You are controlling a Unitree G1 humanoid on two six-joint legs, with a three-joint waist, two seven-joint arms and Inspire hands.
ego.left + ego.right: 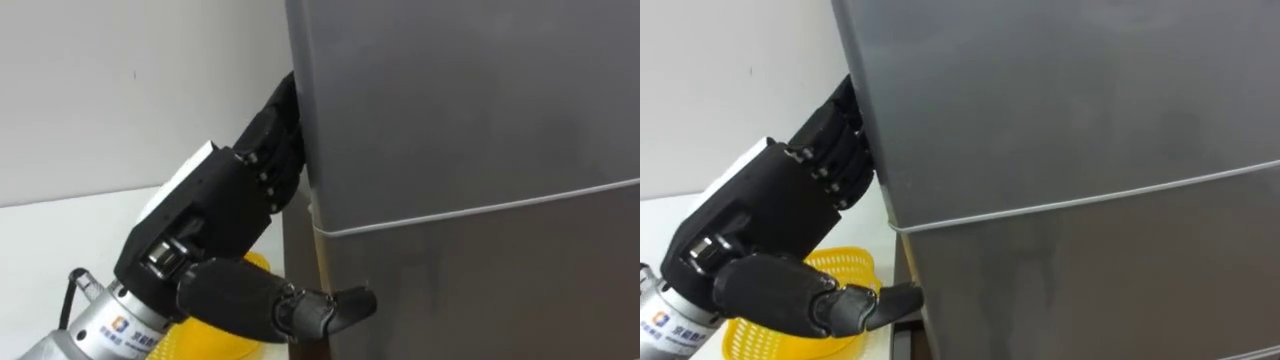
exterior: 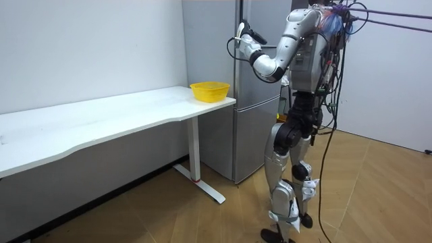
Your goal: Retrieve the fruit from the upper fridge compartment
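Note:
The grey fridge's upper door (image 1: 460,100) is shut, and a thin seam divides it from the lower door (image 1: 480,290). My left hand (image 1: 210,210) comes in from the lower left and rests against the left edge of the upper door, just above the seam. Its thumb lies in front of the lower door's left edge. In the room view I stand upright right in front of the fridge (image 2: 256,101), my left arm raised with the hand (image 2: 244,37) at the door edge. Nothing from inside the fridge is visible.
A yellow basket (image 1: 840,265) sits on the end of a long white table (image 2: 101,121) that stands against the fridge's left side. It lies directly below my left hand. A white wall runs behind the table.

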